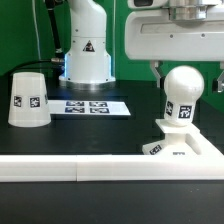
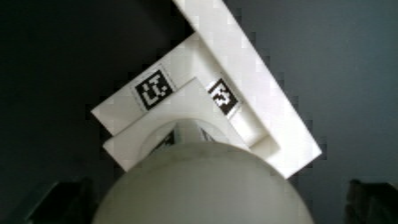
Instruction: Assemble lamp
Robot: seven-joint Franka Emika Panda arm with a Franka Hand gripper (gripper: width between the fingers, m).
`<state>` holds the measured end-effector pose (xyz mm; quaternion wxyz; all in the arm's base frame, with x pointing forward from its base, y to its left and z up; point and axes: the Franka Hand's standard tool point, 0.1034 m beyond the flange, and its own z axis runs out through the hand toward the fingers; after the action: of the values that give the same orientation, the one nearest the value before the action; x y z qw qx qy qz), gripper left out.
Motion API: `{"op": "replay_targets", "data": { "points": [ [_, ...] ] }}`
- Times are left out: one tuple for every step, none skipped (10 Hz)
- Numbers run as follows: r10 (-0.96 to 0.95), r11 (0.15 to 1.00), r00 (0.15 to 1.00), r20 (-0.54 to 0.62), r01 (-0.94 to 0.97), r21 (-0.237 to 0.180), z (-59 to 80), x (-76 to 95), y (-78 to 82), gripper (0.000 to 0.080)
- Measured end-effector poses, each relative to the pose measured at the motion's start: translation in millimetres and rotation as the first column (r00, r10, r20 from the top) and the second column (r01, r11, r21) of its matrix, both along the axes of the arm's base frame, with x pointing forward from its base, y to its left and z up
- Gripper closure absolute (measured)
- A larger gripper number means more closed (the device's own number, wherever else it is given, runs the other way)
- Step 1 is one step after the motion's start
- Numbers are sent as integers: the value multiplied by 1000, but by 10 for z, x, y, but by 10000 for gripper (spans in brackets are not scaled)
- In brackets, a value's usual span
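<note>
The tool (image 1: 187,76) hangs over the bulb (image 1: 185,92) at about 3 o'clock in the exterior view. Its jaws are spread wide, one finger (image 1: 157,72) on each side of the bulb's round top. A narrow gap shows between the nearer finger and the bulb, so the tool has hold of nothing.

The bulb stands upright on the base (image 1: 196,150), neck down, with a tag on the neck facing the camera. Whether the neck is fully seated in the base cannot be told. The base lies flat on the dark bench (image 1: 60,140) at about 4 o'clock, against the long white rail (image 1: 90,168) that runs across the front.

The shade (image 1: 28,100) sits well apart at 9 o'clock, wide end down, its tag facing the camera. Between the shade and the bulb, near the centre, lies the marker board (image 1: 92,106). Behind it, at 12 o'clock, is the arm's pedestal (image 1: 86,50).

In the wrist view the bulb (image 2: 196,185) fills the foreground, blurred. The base (image 2: 267,130) shows beyond it with two tags on its top face. The dark shapes flanking the bulb are too blurred to read.
</note>
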<state>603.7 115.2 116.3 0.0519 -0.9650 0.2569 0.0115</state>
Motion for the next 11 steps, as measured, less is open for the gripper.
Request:
{"op": "replay_targets", "data": {
  "points": [
    [117,993,993,-14,-117,3,-9,-1,-24,100],
    [167,986,986,-10,-167,3,-3,16,-20,100],
    [226,974,974,-4,-226,3,-7,13,-25,100],
    [300,954,954,4,-300,3,-9,12,-28,100],
    [384,923,923,14,-384,2,-9,13,-33,100],
    [507,862,861,33,-507,-6,-6,27,-57,100],
    [600,800,799,45,-600,-12,-3,31,-75,100],
    [709,705,704,55,-708,-23,-4,34,-93,100],
    [770,638,636,60,-769,-31,-5,35,-103,100],
    [836,547,544,66,-836,-39,-11,36,-116,100],
    [878,478,475,61,-877,-49,-19,36,-122,100]
  ]
}}
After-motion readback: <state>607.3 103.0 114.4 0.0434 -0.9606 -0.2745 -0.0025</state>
